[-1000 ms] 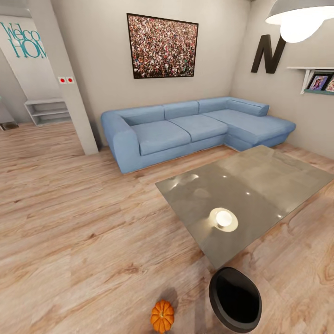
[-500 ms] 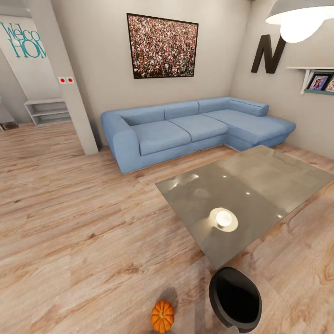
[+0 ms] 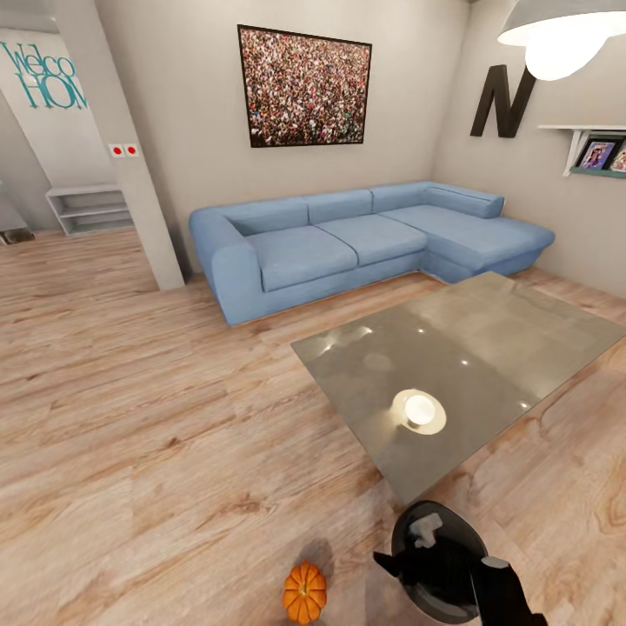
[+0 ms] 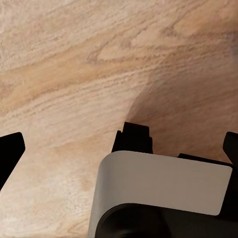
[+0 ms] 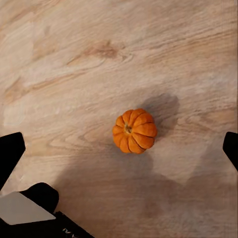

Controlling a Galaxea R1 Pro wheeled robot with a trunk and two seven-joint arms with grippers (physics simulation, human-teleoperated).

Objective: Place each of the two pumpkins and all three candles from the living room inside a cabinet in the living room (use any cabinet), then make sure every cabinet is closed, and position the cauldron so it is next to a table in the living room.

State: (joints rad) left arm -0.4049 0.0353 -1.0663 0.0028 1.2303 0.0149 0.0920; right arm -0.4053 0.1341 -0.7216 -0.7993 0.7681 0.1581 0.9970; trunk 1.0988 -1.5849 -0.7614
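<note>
A small orange pumpkin (image 3: pixel 304 591) sits on the wood floor at the bottom of the head view, just left of the black cauldron (image 3: pixel 439 565). The cauldron stands on the floor by the near corner of the glass-topped table (image 3: pixel 487 348). My right gripper (image 3: pixel 407 546) blocks part of the head view of the cauldron. In the right wrist view the pumpkin (image 5: pixel 134 130) lies well below my open right gripper (image 5: pixel 120 150), whose fingertips (image 5: pixel 10 153) are spread wide. My left gripper (image 4: pixel 120 148) is open over bare floor, above a pale part of my own body (image 4: pixel 158 183).
A blue corner sofa (image 3: pixel 348 243) stands behind the table against the far wall. A grey pillar (image 3: pixel 130 156) and a low white shelf (image 3: pixel 91 209) are at the back left. A hanging lamp (image 3: pixel 556 35) is at the upper right. Open wood floor (image 3: pixel 156 417) spreads to the left.
My right arm has come up into the head view and its gripper now shows in front of the cauldron. The pumpkin, cauldron and table have not moved.
</note>
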